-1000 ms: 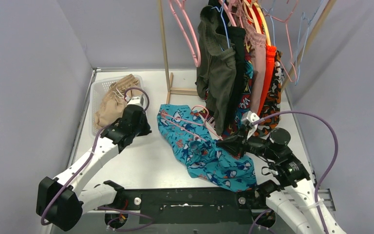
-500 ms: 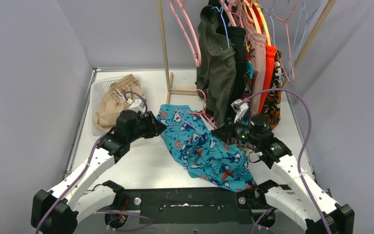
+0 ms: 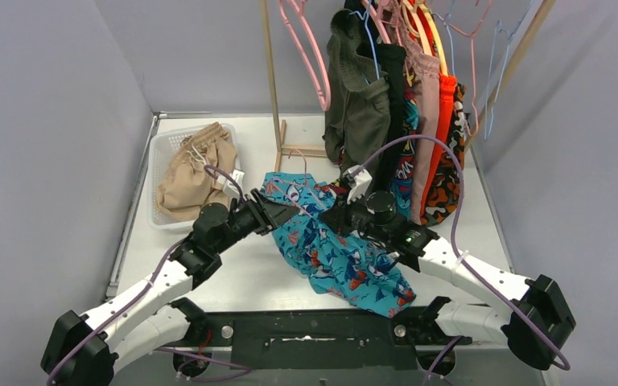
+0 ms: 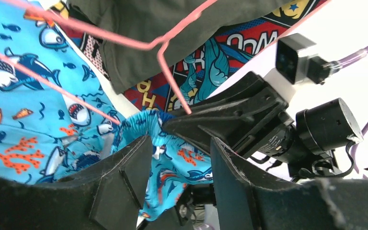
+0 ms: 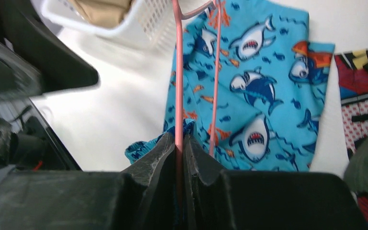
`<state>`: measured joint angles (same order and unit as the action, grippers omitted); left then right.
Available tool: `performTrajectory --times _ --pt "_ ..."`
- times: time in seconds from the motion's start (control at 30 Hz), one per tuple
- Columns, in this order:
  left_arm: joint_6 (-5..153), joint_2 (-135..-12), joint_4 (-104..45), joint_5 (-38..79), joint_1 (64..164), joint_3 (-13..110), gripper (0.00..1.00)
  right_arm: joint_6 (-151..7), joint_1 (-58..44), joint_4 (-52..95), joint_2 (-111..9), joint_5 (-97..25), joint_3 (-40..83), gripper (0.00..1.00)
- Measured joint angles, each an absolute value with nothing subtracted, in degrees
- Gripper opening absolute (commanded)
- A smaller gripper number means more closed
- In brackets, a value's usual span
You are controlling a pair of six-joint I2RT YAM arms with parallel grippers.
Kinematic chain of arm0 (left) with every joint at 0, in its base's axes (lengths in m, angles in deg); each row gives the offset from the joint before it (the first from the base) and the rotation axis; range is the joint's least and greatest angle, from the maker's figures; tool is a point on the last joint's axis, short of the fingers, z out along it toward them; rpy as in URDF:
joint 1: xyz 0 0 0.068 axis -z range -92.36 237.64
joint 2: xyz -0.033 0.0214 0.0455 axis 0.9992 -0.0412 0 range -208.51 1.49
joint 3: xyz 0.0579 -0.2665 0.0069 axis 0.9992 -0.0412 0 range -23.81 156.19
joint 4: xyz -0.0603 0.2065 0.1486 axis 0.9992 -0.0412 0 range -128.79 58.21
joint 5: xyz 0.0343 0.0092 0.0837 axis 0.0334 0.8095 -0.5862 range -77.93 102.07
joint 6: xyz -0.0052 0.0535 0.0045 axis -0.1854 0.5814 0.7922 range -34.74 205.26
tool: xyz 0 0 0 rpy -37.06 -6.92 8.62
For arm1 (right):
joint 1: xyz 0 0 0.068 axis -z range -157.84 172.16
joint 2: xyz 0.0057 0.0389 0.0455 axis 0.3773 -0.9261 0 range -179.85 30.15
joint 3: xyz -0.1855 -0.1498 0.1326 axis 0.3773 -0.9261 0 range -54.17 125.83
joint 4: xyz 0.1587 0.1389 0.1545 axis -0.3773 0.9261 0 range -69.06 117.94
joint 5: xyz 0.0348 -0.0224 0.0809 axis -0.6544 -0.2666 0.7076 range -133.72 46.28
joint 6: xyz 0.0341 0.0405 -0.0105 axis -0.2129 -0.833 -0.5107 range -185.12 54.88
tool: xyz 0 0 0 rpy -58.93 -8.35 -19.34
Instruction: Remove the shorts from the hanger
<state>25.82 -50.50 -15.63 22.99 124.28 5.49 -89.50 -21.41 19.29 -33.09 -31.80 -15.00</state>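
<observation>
The teal shark-print shorts (image 3: pixel 334 253) lie crumpled on the table with a pink hanger (image 5: pixel 177 72) still threaded through the waistband. My right gripper (image 5: pixel 177 140) is shut on the hanger's wire beside a bunched fold of the waistband. My left gripper (image 4: pixel 181 143) is open and faces the right one. A fold of the shorts (image 4: pixel 177 160) lies beyond the tips of its fingers, and they are not closed on it. In the top view the left gripper (image 3: pixel 287 211) and right gripper (image 3: pixel 330 215) meet over the upper part of the shorts.
A white basket (image 3: pixel 159 153) at the back left holds tan shorts (image 3: pixel 197 165). A wooden rack post (image 3: pixel 272 80) stands behind. Olive (image 3: pixel 362 121), black, comic-print, pink and orange (image 3: pixel 446 121) shorts hang from the rail, close behind my right arm. Empty pink hangers (image 3: pixel 310 48) dangle beside them.
My left gripper has left the basket, swung right to the teal shorts and opened. My right arm has moved left, pulling the hanger and shorts with it.
</observation>
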Motion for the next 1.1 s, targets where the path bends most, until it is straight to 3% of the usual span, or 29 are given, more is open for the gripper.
performTrajectory --times 0.27,0.8,0.9,1.03,1.1 --pt "19.24 -54.72 -6.86 21.88 126.45 3.02 0.49 -93.28 -21.85 8.58 -34.49 -30.84 -16.53 0.00" --pt "15.55 -62.48 1.14 17.22 126.88 3.13 0.45 -94.37 -23.75 5.95 -37.35 -27.82 -16.53 0.02" --pt "15.40 -63.46 1.62 16.63 126.93 3.33 0.34 -94.33 -23.88 5.56 -37.79 -26.57 -16.53 0.05" --pt "15.44 -64.64 1.86 16.28 126.93 3.50 0.07 -93.56 -24.07 5.82 -38.16 -24.61 -16.29 0.11" --pt "15.96 -64.53 1.75 16.00 126.93 3.76 0.00 -92.78 -24.05 6.83 -38.16 -24.35 -15.91 0.16"
